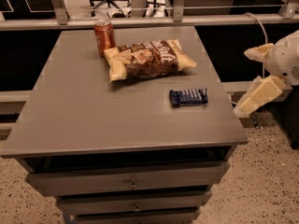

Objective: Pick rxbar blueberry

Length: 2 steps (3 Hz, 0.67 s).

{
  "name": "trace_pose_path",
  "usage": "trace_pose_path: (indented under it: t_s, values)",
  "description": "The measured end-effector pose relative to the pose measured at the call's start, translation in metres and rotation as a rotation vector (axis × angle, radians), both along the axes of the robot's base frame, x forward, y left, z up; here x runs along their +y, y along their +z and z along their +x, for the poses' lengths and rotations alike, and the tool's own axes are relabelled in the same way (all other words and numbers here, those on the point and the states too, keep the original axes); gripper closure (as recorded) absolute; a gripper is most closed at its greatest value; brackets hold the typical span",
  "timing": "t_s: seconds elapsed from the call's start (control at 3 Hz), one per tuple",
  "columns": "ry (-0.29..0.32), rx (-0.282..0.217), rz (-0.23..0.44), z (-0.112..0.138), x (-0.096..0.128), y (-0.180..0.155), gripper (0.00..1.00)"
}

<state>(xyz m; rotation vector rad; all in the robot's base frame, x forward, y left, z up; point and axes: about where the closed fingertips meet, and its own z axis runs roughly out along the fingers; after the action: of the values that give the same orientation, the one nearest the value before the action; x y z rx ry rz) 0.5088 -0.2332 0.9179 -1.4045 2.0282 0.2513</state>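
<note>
The rxbar blueberry [188, 97] is a small flat dark blue bar with pale lettering. It lies flat on the grey table top [93, 111], toward the right edge and in front of the chip bag. My gripper [252, 99] is the cream-coloured end of the white arm. It hangs off the table's right side, beyond the edge and about level with the bar, and touches nothing.
A big tan-and-brown chip bag [147, 59] lies behind the bar. A red soda can [104, 36] stands upright at the bag's back left. Drawers [133, 183] sit under the table top. A rail and an office chair stand behind the table.
</note>
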Motion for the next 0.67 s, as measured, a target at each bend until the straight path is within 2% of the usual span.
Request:
trace_pose_path:
  t_s: [0.33,0.67]
  values:
    - [0.061,-0.039,0.091,0.024,0.001,-0.017,0.0]
    - [0.109,-0.047,0.147,0.044,0.005,-0.034,0.0]
